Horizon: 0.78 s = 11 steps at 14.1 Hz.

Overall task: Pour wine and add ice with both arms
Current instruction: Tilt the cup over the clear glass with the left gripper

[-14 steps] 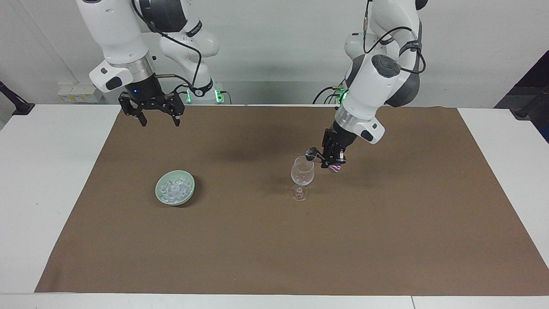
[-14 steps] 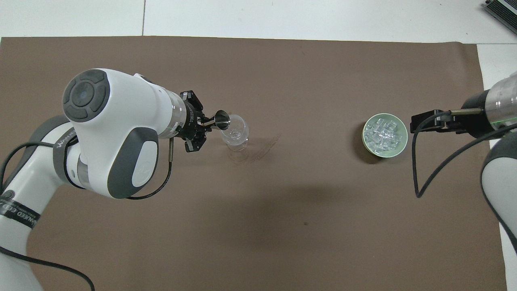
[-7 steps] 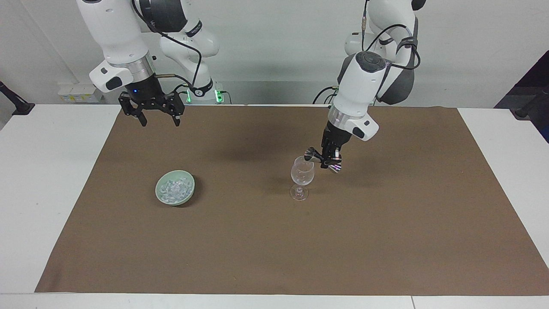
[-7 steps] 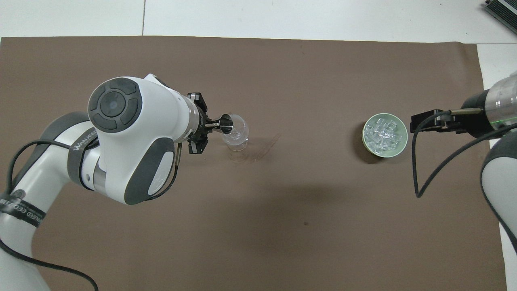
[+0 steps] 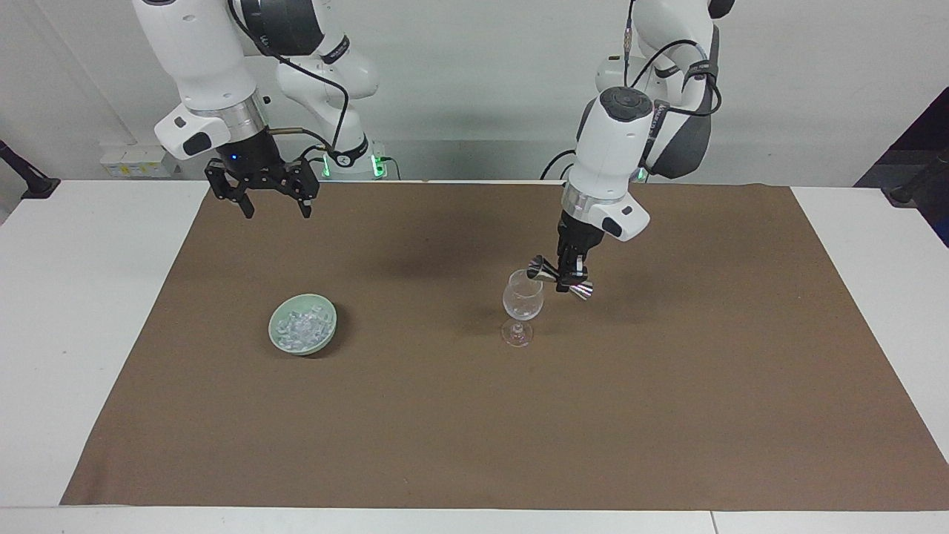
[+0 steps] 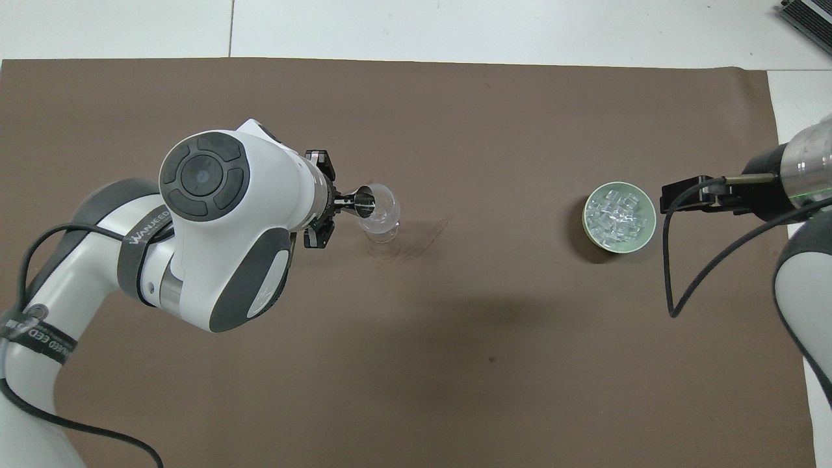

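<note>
Brown mat (image 5: 474, 415) covers the table. Left gripper (image 5: 569, 276), centre frame, pinches a metal jigger (image 5: 557, 277) tipped over the rim of a clear stemmed glass (image 5: 522, 305). Right gripper (image 5: 270, 199), upper left of the facing view, waits with fingers spread. Ice (image 5: 300, 326) fills a green bowl (image 5: 288, 345), lower left of centre.

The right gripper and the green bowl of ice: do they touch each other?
Apart. The facing view shows the right gripper hanging open in the air, well above the table, with bare brown mat between it and the green bowl of ice.
</note>
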{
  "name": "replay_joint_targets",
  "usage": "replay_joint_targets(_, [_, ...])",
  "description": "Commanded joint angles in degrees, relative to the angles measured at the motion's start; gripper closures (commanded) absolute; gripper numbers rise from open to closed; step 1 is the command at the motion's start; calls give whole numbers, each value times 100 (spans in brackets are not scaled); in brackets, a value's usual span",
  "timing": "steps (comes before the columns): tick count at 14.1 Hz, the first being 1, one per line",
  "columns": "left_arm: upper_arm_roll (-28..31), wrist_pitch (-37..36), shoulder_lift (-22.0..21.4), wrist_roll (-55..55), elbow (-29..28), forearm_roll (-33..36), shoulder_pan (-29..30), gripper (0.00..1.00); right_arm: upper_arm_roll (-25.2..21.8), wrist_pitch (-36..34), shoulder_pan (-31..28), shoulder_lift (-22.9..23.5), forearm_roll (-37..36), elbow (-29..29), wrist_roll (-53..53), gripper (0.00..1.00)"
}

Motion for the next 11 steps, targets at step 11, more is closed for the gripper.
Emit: replay_joint_targets(11, [88, -15, 135, -116, 154, 961, -343, 100, 25, -21, -95, -44, 120, -5, -154, 0])
